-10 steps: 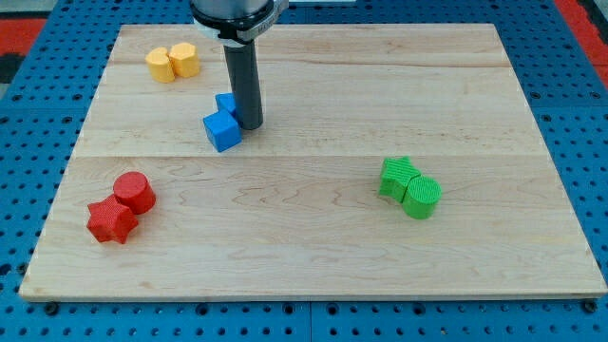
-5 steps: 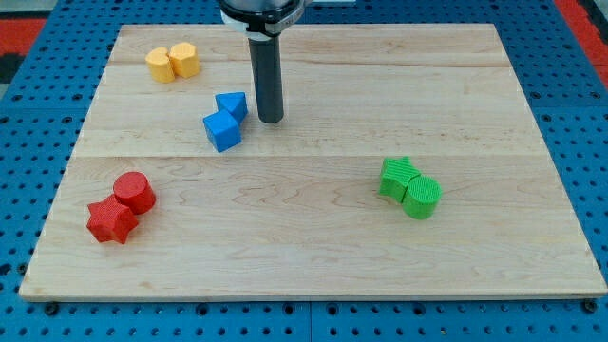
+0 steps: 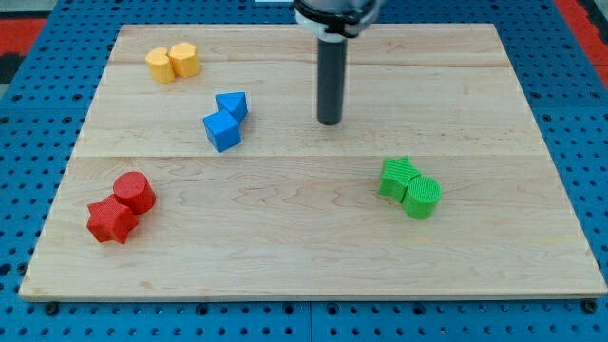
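My tip [image 3: 329, 122] rests on the wooden board [image 3: 304, 247] near the middle of its upper half and touches no block. To its left lie the nearest blocks, a blue triangular block [image 3: 232, 104] and a blue cube [image 3: 222, 131] that touch each other. Down to the tip's right, a green star-like block [image 3: 398, 177] sits against a green cylinder [image 3: 422, 198].
At the view's top left, two yellow blocks [image 3: 173, 63] stand side by side. A red cylinder [image 3: 134, 192] and a red star-shaped block [image 3: 111, 221] lie at the lower left. Blue pegboard [image 3: 589, 142] surrounds the board.
The tip has slid to the view's right, away from the blue pair it stood beside. The blue blocks and all others have stayed in place.
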